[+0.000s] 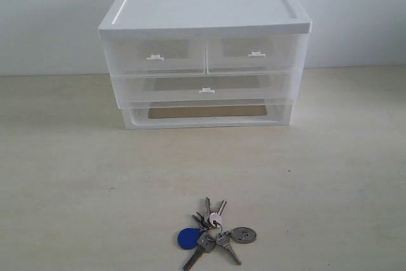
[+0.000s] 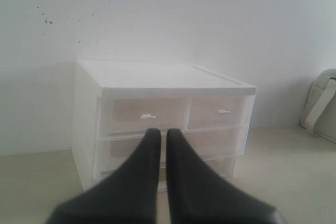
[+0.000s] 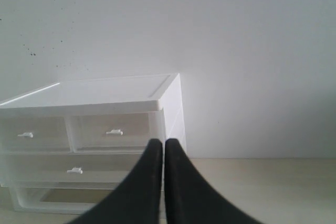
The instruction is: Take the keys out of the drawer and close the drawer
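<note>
The keys [image 1: 212,230] lie flat on the table near its front edge, with a blue oval fob [image 1: 188,239] and a round grey tag [image 1: 243,235]. The drawer [image 1: 155,55] is the upper left one of the white-topped unit [image 1: 203,4] and sits pushed in, flush with its neighbour. It also shows in the wrist views [image 2: 144,115] [image 3: 31,134]. My left gripper [image 2: 163,134] is shut on nothing and points at the unit from some way off. My right gripper [image 3: 163,144] is shut and empty too, off the unit's right corner. Neither gripper shows in the exterior view.
The right-hand half-width drawer [image 1: 254,53] and the full-width drawer [image 1: 203,87] are pushed in. An open slot [image 1: 206,113] runs along the unit's base. A pale wall stands right behind the unit. A whitish strapped object [image 2: 320,103] sits far off to one side.
</note>
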Controlling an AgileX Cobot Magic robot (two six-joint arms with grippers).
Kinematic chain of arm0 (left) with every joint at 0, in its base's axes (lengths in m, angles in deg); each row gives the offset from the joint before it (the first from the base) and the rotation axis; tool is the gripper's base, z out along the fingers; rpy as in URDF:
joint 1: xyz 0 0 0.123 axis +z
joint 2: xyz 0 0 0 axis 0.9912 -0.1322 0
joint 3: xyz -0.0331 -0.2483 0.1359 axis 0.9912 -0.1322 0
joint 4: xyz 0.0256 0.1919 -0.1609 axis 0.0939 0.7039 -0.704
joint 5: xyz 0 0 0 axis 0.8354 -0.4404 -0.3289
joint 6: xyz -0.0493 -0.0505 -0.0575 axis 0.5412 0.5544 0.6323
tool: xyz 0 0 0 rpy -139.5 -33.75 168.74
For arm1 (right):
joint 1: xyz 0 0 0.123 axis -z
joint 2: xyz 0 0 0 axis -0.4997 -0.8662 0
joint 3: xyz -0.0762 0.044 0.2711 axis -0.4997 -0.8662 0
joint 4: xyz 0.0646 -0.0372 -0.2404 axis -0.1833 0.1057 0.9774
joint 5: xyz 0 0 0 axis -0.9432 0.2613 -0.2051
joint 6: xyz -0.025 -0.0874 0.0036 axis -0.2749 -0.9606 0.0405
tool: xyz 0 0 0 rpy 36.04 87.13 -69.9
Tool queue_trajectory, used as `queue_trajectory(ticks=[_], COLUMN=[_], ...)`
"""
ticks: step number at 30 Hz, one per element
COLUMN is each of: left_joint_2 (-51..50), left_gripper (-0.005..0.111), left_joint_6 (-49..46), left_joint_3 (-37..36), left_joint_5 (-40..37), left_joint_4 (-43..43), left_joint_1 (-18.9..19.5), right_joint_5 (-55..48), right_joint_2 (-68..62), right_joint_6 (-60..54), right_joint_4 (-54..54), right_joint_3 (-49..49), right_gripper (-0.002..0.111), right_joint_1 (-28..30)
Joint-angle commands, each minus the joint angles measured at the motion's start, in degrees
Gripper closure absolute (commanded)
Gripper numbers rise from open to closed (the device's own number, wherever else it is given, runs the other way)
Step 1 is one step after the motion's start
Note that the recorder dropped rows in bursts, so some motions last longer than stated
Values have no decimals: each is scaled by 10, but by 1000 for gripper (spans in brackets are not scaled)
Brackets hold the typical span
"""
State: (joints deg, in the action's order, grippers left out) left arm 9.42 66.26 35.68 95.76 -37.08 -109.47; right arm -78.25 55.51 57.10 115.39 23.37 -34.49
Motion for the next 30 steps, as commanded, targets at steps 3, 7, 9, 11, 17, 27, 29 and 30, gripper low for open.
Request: queue_trajectory(ticks=[3, 7, 9, 11, 17, 27, 29, 30], left_joint_2=[20, 52, 65, 76, 100, 104, 104, 104], left_gripper=[102, 102, 102, 102, 102, 102, 102, 102], left_joint_6=[4, 4, 4, 4, 5, 5, 4, 4], left_joint_3=[-12, -37, -46, -54, -60, -66, -66, -66], left_joint_5=[-5, -5, -5, -6, -57, -119, -138, -143], left_joint_4=[-6, -5, -5, -5, -5, 75, 89, 95], left_joint_1=[-1, 27, 46, 72, 163, 271, 271, 271], right_joint_5=[2, 2, 2, 2, 2, 2, 2, 2], right_joint_2=[2, 2, 2, 2, 2, 2, 2, 2], right_joint_6=[0, 0, 0, 0, 0, 0, 0, 0], right_joint_4=[-3, -3, -3, -3, -3, -3, -3, -3], right_joint_3=[-1, -1, -1, -1, -1, -1, -1, -1], right_gripper=[108, 108, 108, 108, 108, 108, 108, 108], right_joint_1=[5, 5, 5, 5, 5, 5, 5, 5])
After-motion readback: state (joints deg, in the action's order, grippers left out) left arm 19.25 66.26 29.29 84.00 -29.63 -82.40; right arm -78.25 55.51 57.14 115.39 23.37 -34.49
